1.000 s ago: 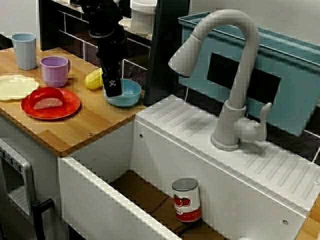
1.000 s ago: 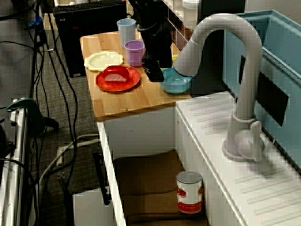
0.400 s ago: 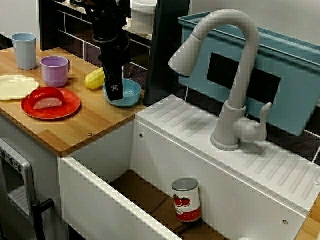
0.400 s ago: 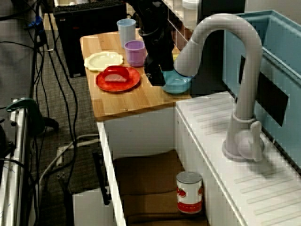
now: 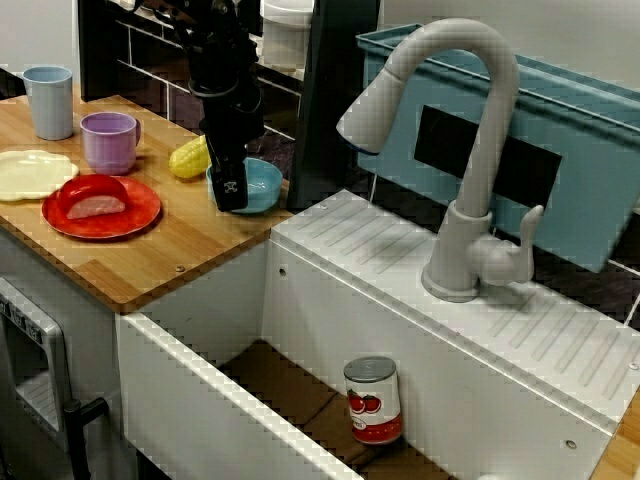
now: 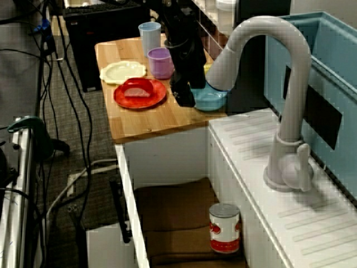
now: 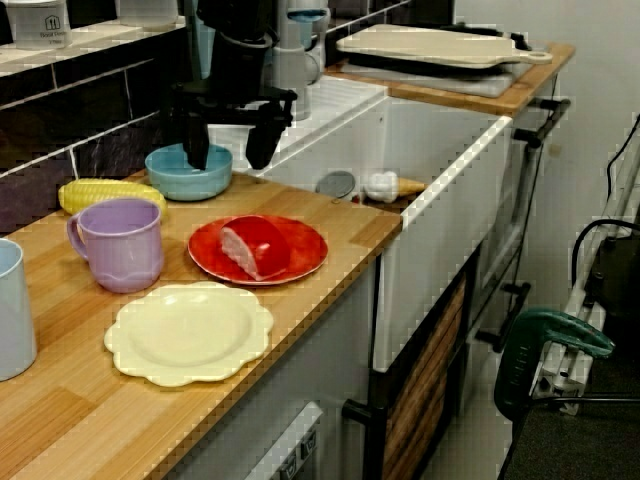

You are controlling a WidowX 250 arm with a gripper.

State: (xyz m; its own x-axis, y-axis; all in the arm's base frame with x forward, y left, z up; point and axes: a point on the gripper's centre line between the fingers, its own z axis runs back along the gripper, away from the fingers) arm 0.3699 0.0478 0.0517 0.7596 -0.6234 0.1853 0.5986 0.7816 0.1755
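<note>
One blue bowl (image 7: 188,175) sits at the back corner of the wooden counter (image 5: 180,250), close to the edge that meets the sink (image 5: 330,320). Over its rim we see the gripper (image 7: 228,152) pointing straight down. Its two black fingers (image 7: 196,135) are spread well apart with the bowl's rim between them. In the view from the counter's far end, one finger hangs over the bowl. The other is outside it, on the side toward the counter's front edge. We cannot tell whether either finger touches the rim.

Just beside the bowl, along the back edge, lies a yellow corn cob (image 7: 100,193). Next along that edge stands a purple mug (image 7: 120,242), upright. In front of the mug, near the middle of the counter, is a red plate (image 7: 305,250) carrying a pink piece (image 7: 245,250). A cream plate (image 7: 188,333) lies beside the red one, farther from the sink, and a light blue cup (image 5: 50,100) stands at the far end.

Down in the sink a tomato can (image 5: 373,400) stands upright below the grey faucet (image 5: 470,160).
</note>
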